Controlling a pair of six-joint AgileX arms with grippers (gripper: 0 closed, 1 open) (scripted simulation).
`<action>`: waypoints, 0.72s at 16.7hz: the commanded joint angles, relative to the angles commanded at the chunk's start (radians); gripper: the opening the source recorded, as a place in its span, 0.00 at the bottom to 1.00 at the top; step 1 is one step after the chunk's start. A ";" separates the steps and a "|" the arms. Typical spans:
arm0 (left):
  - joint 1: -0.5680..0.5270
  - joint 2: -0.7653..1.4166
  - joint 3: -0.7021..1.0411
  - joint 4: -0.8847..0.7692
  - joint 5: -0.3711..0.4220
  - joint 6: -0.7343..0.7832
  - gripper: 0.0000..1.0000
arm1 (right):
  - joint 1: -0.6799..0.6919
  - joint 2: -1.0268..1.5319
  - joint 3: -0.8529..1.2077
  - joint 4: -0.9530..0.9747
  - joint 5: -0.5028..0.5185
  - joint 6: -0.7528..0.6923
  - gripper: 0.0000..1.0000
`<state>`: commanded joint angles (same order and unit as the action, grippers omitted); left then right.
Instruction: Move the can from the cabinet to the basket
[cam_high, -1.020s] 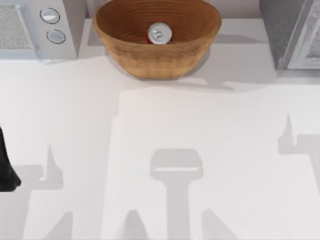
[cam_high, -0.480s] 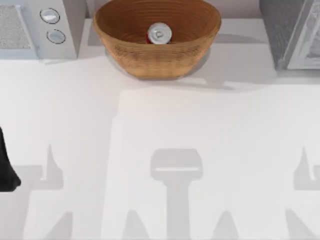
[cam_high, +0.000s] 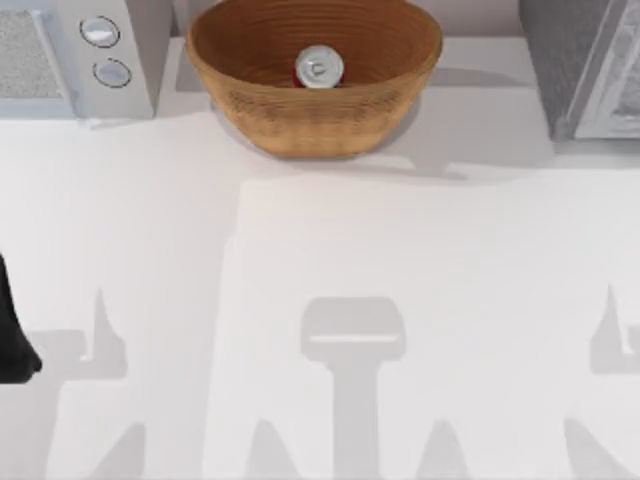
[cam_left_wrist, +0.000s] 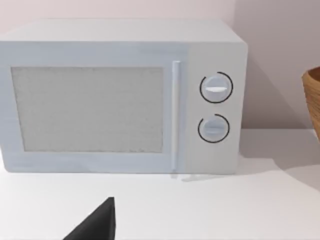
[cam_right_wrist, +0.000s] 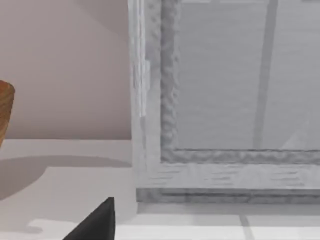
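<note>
The left gripper (cam_high: 12, 340) waits at the table's (cam_high: 320, 300) left edge; I cannot tell its state. The can (cam_high: 318, 68) stands upright inside the basket (cam_high: 310, 120), between the microwave (cam_high: 70, 60) and the cabinet (cam_high: 580, 70).

little of the agilex pair is on show — the left arm (cam_high: 12, 335) appears in the top view as a matte black, angular wedge with a jutting corner low on its side, free of markings, cables or screws. in each wrist view a single dark finger (cam_left_wrist: 95, 224) (cam_right_wrist: 95, 224) shows — flat, charcoal black, tapering to a sharp wedge point.
</note>
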<state>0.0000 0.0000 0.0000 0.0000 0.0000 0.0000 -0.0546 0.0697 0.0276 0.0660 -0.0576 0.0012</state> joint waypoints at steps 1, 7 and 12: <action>0.000 0.000 0.000 0.000 0.000 0.000 1.00 | -0.035 0.043 0.014 0.041 -0.035 0.000 1.00; 0.000 0.000 0.000 0.000 0.000 0.000 1.00 | -0.348 0.499 0.126 0.413 -0.341 0.004 1.00; 0.000 0.000 0.000 0.000 0.000 0.000 1.00 | -0.650 0.984 0.228 0.766 -0.636 0.012 1.00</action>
<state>0.0000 0.0000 0.0000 0.0000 0.0000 0.0000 -0.7043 1.0541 0.2559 0.8320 -0.6934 0.0133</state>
